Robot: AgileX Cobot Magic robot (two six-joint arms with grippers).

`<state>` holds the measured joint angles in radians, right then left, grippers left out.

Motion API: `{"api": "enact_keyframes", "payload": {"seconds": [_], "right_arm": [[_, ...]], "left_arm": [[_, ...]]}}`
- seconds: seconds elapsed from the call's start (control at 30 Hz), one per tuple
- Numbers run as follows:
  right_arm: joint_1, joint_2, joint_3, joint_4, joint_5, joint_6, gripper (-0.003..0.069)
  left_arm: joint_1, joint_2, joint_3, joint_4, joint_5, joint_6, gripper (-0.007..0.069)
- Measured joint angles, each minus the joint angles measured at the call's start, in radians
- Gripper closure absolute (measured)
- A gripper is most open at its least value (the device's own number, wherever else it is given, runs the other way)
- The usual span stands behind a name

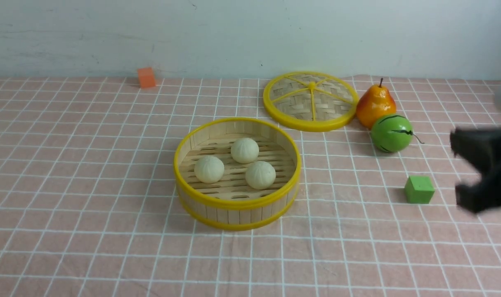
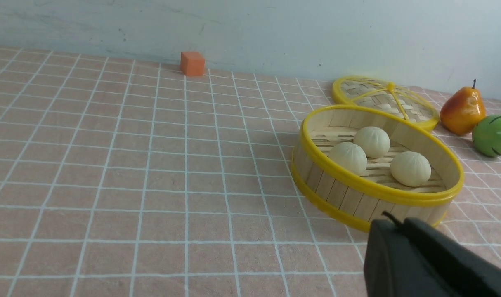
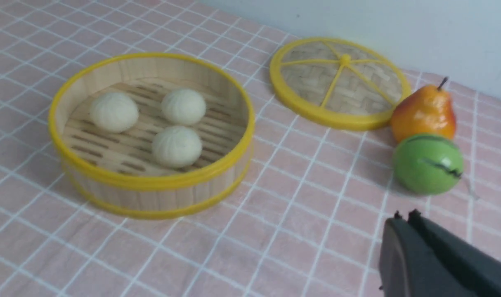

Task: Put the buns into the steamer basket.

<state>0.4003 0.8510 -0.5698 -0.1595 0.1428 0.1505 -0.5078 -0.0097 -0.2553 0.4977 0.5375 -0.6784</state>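
Note:
Three cream-white buns (image 1: 209, 169) (image 1: 244, 150) (image 1: 260, 175) lie on the slatted floor of the steamer basket (image 1: 234, 204), which stands mid-table. In the right wrist view the same buns (image 3: 176, 146) sit inside the basket (image 3: 151, 181). My right gripper (image 3: 404, 214) is shut and empty, off to the right of the basket. In the front view it is a blurred dark shape (image 1: 454, 169) at the right edge. My left gripper (image 2: 393, 218) is shut with nothing in it, high above the table. It does not show in the front view.
The woven lid (image 1: 311, 100) with its yellow rim lies flat behind the basket to the right. Beside it stand a pear (image 1: 375, 105) and a green striped fruit (image 1: 391, 133). A green cube (image 1: 419, 189) sits near the right gripper. An orange cube (image 1: 146, 77) is by the far wall.

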Motion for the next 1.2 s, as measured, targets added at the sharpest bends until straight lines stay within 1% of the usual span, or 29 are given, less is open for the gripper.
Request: {"api": "enact_keyframes", "payload": {"seconds": [0.07,0.13,0.17,0.27,0.33,0.43,0.5,0.57,0.67,0.7,0.73,0.8,0.83,0.87,1.07,1.13,1.17,1.2], "right_arm": [[0.0,-0.062,0.179,0.0,-0.163,0.053,0.0676],[0.0,-0.102,0.308,0.0,-0.322,0.096,0.0675],[0.0,-0.105,0.32,0.0,-0.322,0.096,0.0675],[0.0,-0.135,0.506,-0.008,-0.606,0.162,0.0671],[0.0,-0.137,0.565,-0.011,-0.75,0.197,0.067],[0.0,-0.141,0.591,-0.01,-0.863,0.214,0.0669],[0.0,-0.142,0.592,0.03,-0.883,0.202,0.0669],[0.0,-0.145,0.592,0.081,-0.86,0.179,0.0669],[-0.007,-0.198,0.592,0.178,-0.747,0.1,0.0669],[-0.008,-0.198,0.592,0.182,-0.738,0.092,0.0669],[-0.026,-0.267,0.592,0.208,-0.656,0.02,0.0669],[-0.069,-0.391,0.593,0.216,-0.529,-0.074,0.0669],[-0.079,-0.404,0.593,0.217,-0.517,-0.081,0.0669],[-0.112,-0.495,0.593,0.219,-0.431,-0.115,0.0669],[-0.285,-0.824,0.594,0.226,-0.109,-0.143,0.0669],[-0.322,-0.855,0.594,0.228,-0.026,-0.143,0.0669],[-0.325,-0.857,0.594,0.228,-0.018,-0.143,0.0669],[-0.342,-0.86,0.594,0.229,0.042,-0.143,0.0669]], "left_arm": [[0.0,0.0,0.0,0.0,0.0,0.0,0.0603],[0.0,0.0,0.0,0.0,0.0,0.0,0.0599],[0.0,0.0,0.0,0.0,0.0,0.0,0.0599],[0.0,0.0,0.0,0.0,0.0,0.0,0.0592],[0.0,0.0,0.0,0.0,0.0,0.0,0.0589],[0.0,0.0,0.0,0.0,-0.001,0.0,0.0588],[0.0,0.0,0.0,0.0,0.0,0.0,0.0588],[0.0,0.0,0.0,0.0,0.0,0.0,0.0587],[0.0,0.0,0.0,0.0,0.0,0.0,0.0585],[0.0,0.0,0.001,0.0,0.0,0.0,0.0585],[0.0,0.0,0.001,0.0,0.0,0.0,0.0585],[0.0,0.0,0.003,0.0,0.0,0.0,0.058],[0.0,0.0,0.003,0.0,0.0,0.0,0.058],[0.0,0.0,0.003,0.0,0.0,0.0,0.0578],[0.0,0.0,0.004,0.0,0.0,0.0,0.0578],[0.0,0.0,0.005,0.0,-0.002,0.0,0.0576],[0.0,0.0,0.005,0.0,-0.002,0.0,0.0576],[0.0,0.0,0.005,0.0,-0.001,0.0,0.0575]]}}
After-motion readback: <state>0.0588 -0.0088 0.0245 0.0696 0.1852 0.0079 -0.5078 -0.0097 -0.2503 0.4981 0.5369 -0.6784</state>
